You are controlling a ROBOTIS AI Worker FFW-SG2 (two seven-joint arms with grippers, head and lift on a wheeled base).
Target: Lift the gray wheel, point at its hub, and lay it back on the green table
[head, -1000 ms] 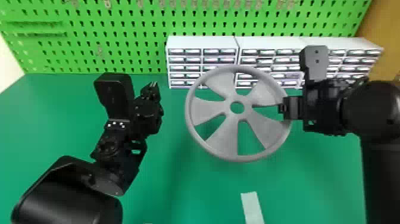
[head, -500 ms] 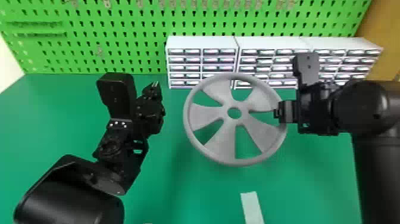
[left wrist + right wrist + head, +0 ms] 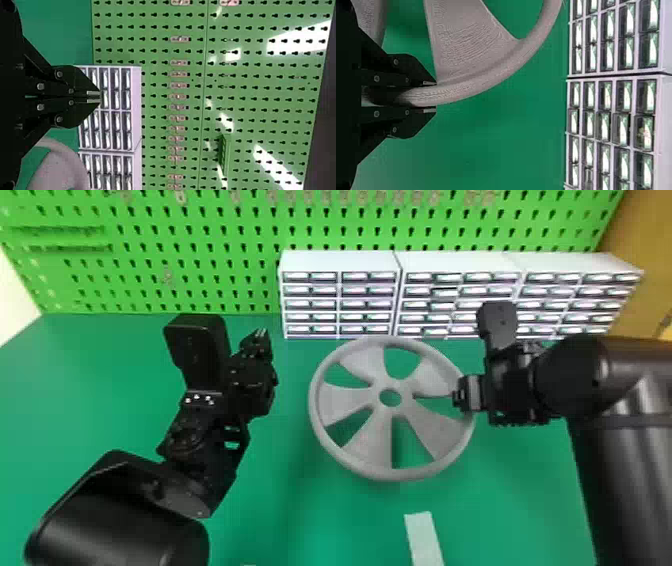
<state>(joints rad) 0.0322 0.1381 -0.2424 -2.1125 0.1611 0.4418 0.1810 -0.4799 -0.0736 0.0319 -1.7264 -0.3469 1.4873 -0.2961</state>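
In the head view, the gray wheel (image 3: pixel 367 440) is held by its rim on the robot's right side by the right gripper (image 3: pixel 460 394). The round opening in its hub (image 3: pixel 390 411) is seen between broad spokes, and green counter (image 3: pixel 100 380) is seen through the gaps. Whether the lower rim is touching the counter cannot be told. Since the earlier head views, the wheel and the right gripper have been lowered, and the wheel has been turned a little.

In the right wrist view, the rim is pinched between the fingers, one set on either side of it.

The left gripper (image 3: pixel 261 335) is placed beside the wheel, on the robot's left, well apart from the hub. In the left wrist view, its fingers are pressed together at the tips, and a part of the wheel is seen near them.

Beyond the wheel, white drawer cabinets (image 3: pixel 340 304) are lined up side by side along the green pegboard (image 3: pixel 200 292). On the robot's side of the wheel, a pale strip (image 3: pixel 424 540) is laid on the counter.
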